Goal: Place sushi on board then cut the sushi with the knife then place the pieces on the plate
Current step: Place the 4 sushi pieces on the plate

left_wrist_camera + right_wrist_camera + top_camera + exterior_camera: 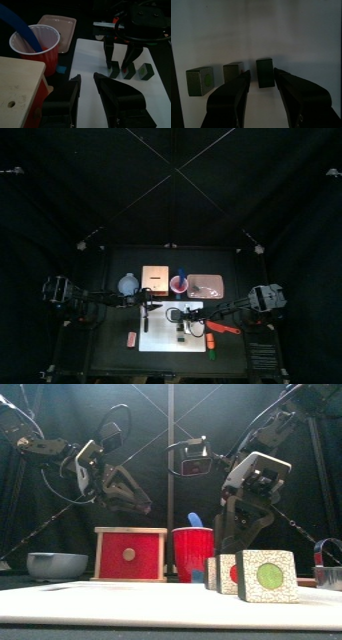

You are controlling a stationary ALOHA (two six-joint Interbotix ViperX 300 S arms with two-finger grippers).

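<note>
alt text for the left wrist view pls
The right claw, open, is down at a row of three dark green sushi pieces on the white board. Beside the board are a red cup holding a blue knife, a pink tray and a wooden box; the left claw sits open in the foreground.

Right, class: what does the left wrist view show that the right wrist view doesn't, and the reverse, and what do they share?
Only the left wrist view: a red plastic cup holding a blue toy knife, a flat pink tray, a pale wooden box and the open left end effector. Only the right wrist view: the right end effector seen from inside, jaws open either side of one dark green toy sushi block. Both: the white cutting board, all three sushi blocks standing on it, and the right end effector over them.
</note>
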